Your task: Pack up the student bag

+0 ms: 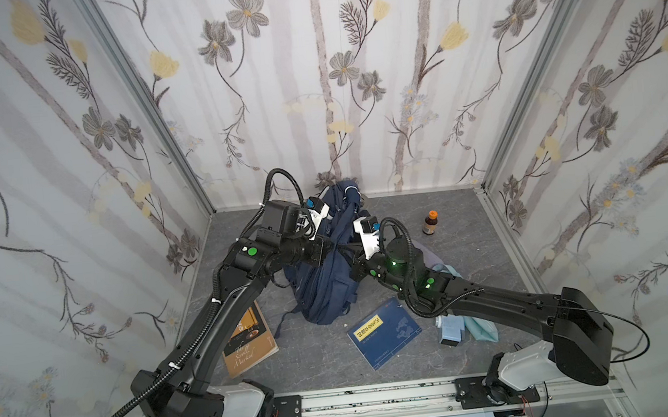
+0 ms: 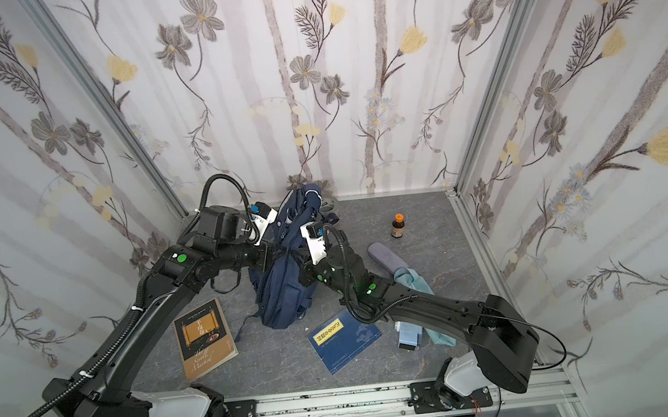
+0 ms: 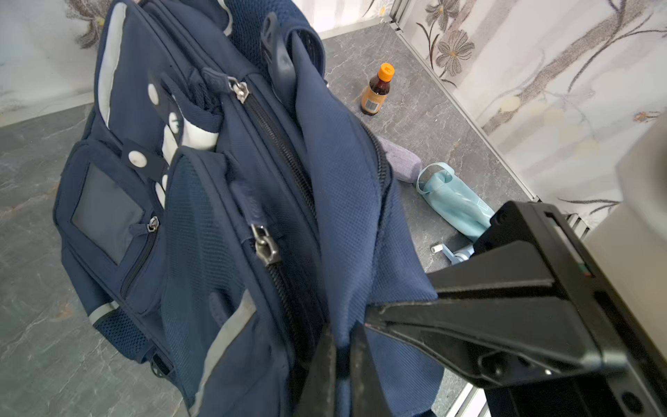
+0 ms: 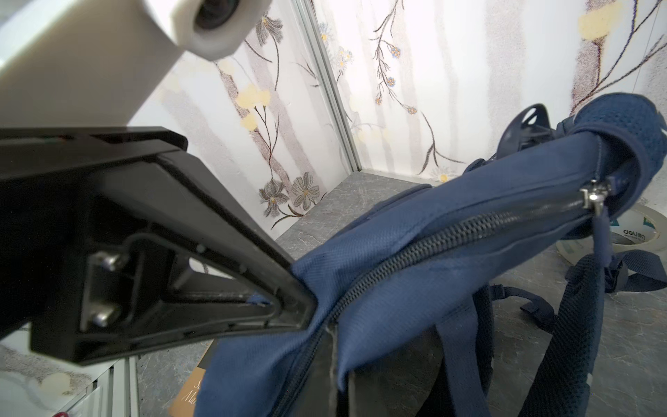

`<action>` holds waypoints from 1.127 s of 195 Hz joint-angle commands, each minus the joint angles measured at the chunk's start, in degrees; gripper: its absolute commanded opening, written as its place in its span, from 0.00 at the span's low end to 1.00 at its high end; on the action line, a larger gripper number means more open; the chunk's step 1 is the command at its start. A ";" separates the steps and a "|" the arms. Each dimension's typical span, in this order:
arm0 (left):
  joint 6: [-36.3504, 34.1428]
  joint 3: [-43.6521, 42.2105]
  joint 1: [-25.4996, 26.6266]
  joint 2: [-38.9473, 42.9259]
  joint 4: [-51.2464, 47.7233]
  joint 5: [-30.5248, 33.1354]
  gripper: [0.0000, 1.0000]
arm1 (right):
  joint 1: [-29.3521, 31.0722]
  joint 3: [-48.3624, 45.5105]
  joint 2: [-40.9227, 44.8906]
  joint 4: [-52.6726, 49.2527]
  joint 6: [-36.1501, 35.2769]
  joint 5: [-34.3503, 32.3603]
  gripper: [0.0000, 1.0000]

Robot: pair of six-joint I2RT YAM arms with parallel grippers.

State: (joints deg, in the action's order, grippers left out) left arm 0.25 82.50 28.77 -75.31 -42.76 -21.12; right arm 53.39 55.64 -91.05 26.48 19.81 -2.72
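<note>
"While both tools hold its top rim, where is the student bag (image 1: pixel 324 277), that large navy woven-fabric backpack with pale grey trim?"

"Mid-back of the grey marbled surface (image 1: pixel 318 365), between the arms. Slumped but upright. Left tool (image 3: pixel 343 348) is pressed together on a fold of navy cloth by the main zip. Right tool (image 4: pixel 334 357) likewise pinches the rim beside the zip teeth."

"Step in hand?"

"Likely spreading the mouth. Judgement: pull apart gently and level, since limp weave can slip out of a pinch. Whether the zip is parted, cannot tell."

"Textures?"

"Coarse weave, mesh padded straps (image 4: pixel 570 325), metal zip slider (image 4: pixel 593 195). Loose nearby: flat blue booklet with yellow label (image 1: pixel 384 332), brown paperback (image 2: pixel 205 341), small brown glass bottle with orange cap (image 1: pixel 430 223), soft teal pouch (image 3: pixel 453 200)."
</note>
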 commanded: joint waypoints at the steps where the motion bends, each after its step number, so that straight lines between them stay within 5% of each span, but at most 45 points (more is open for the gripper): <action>1: -4.40 -0.74 0.05 2.10 -1.04 1.45 0.00 | -0.09 0.55 1.16 5.88 -1.90 0.68 0.05; 20: -8.02 -1.77 -0.21 4.88 -0.72 2.17 0.00 | -1.82 -1.70 3.66 3.81 -5.28 3.41 0.45; 34: -10.47 -2.54 -0.86 6.40 -0.68 2.00 0.00 | -5.25 -4.58 6.23 3.65 -7.37 9.72 0.61; 74: -17.00 -4.66 -2.79 7.87 0.24 -0.97 0.00 | -18.84 -7.46 7.93 4.10 -13.52 34.56 0.52; 121: -16.94 -6.70 -4.34 7.82 5.18 -5.77 0.00 | -22.27 3.16 -1.49 -6.94 -23.19 44.53 0.43; 173: -16.05 -6.56 -5.04 8.32 5.18 -5.90 0.00 | -22.48 4.30 -7.59 -5.93 -22.91 45.37 0.34; 220: -16.12 -7.26 -5.13 9.05 4.63 -7.32 0.00 | -22.54 2.46 -8.81 -2.35 -20.79 43.85 0.37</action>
State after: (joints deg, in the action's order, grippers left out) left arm -15.20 75.26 23.77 -66.92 -42.65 -25.10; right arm 30.85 58.26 -98.91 20.84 -1.26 40.73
